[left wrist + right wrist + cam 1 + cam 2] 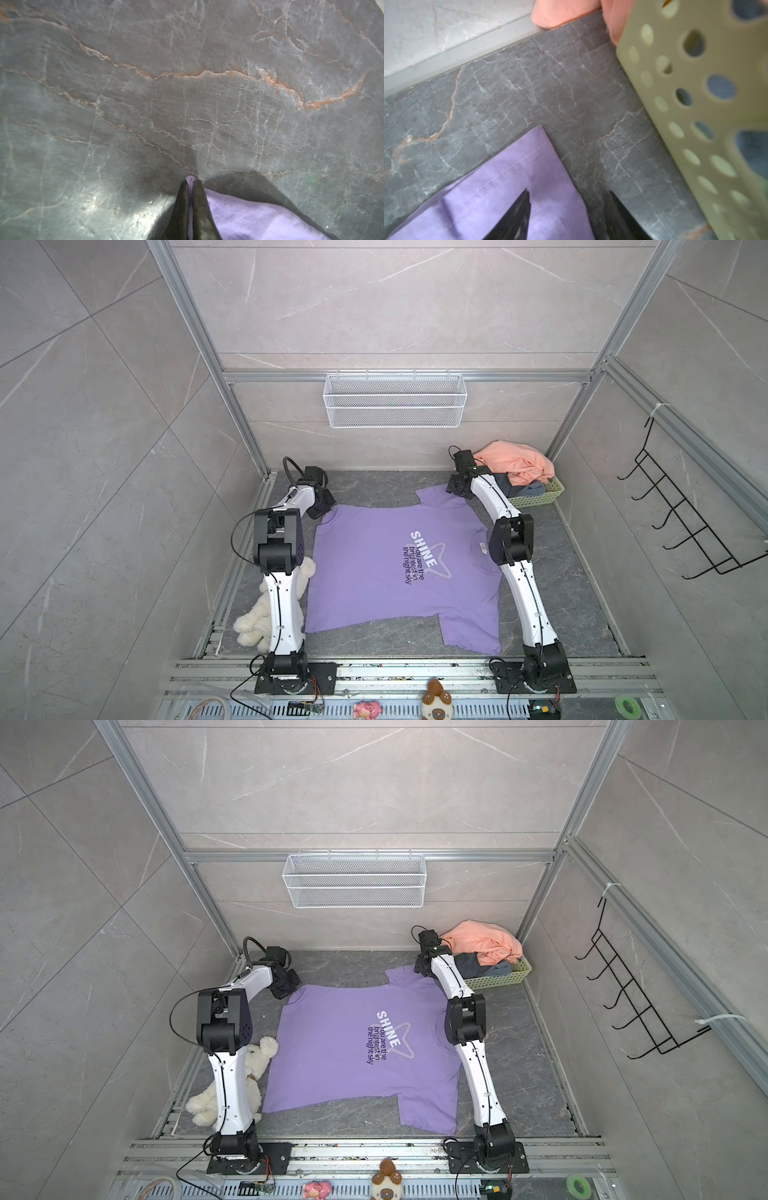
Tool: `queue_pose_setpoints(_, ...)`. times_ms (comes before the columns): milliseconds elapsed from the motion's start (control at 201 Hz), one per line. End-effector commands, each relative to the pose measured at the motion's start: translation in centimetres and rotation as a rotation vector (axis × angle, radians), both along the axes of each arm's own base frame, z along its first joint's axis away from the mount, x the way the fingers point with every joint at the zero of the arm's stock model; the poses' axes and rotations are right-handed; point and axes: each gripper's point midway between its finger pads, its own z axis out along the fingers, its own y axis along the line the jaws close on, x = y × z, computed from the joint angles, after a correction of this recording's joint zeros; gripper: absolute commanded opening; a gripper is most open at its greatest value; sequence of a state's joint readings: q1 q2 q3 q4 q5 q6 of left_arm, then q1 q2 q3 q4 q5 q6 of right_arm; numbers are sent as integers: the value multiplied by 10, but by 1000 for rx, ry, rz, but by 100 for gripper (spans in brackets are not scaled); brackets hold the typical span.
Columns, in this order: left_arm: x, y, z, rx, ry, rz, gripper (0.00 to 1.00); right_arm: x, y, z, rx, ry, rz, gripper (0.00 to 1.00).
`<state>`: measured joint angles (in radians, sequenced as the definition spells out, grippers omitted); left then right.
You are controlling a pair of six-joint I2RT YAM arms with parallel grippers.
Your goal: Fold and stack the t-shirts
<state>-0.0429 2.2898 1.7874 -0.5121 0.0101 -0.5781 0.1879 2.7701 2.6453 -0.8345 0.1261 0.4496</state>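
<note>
Three t-shirts in view, one spread out and two bunched. Far left, a fluffy cream plush dog (259, 616) lies on the table (374, 489), half hidden behind the left arm. The table is dark grey marble-look with pale and rusty veins.

The left pincer (191, 182) is clamped on the lilac t-shirt (395, 572). In the left wrist view its black fingers (200, 207) are pressed together with a thin tip of lilac cloth poking out between them. In both top views it sits at the far left hem corner.

The lilac t-shirt lies mid-table, print up and mostly flat, with a few soft wrinkles. Hem is left, collar right, one sleeve points to the far side and one to the near side. It is matte woven cotton with white "SHINE", a star outline and dark small lettering running sideways.

The right pincer (569, 193) is at the far sleeve with its jaws apart, gripping nothing. One finger is over the stitched sleeve hem, the other over bare table just beside the cloth edge.

Far right corner has a pale green plastic basket (544, 497) with round holes. A crumpled salmon t-shirt (515, 464) is heaped on top, with a slate-grey t-shirt (532, 489) under it.
</note>
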Motion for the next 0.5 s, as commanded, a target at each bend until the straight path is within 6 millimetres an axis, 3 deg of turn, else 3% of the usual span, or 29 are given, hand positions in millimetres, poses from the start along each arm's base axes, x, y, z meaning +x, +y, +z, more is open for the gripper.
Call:
queue_pose_setpoints(0, -22, -5, -12, -32, 86, 1, 4, -7, 11, -3, 42, 38, 72, 48)
queue_pose_setpoints(319, -22, -4, -10, -29, 82, 2, 4, 4, 18, -10, 169, 23, 123, 43)
queue_pose_setpoints(383, -22, -5, -11, -33, 84, 2, 4, 4, 22, -10, 181, 22, 141, 33)
queue_pose_setpoints(498, -22, -6, -11, -42, 84, 9, 3, -1, 13, -10, 135, 42, 137, 13)
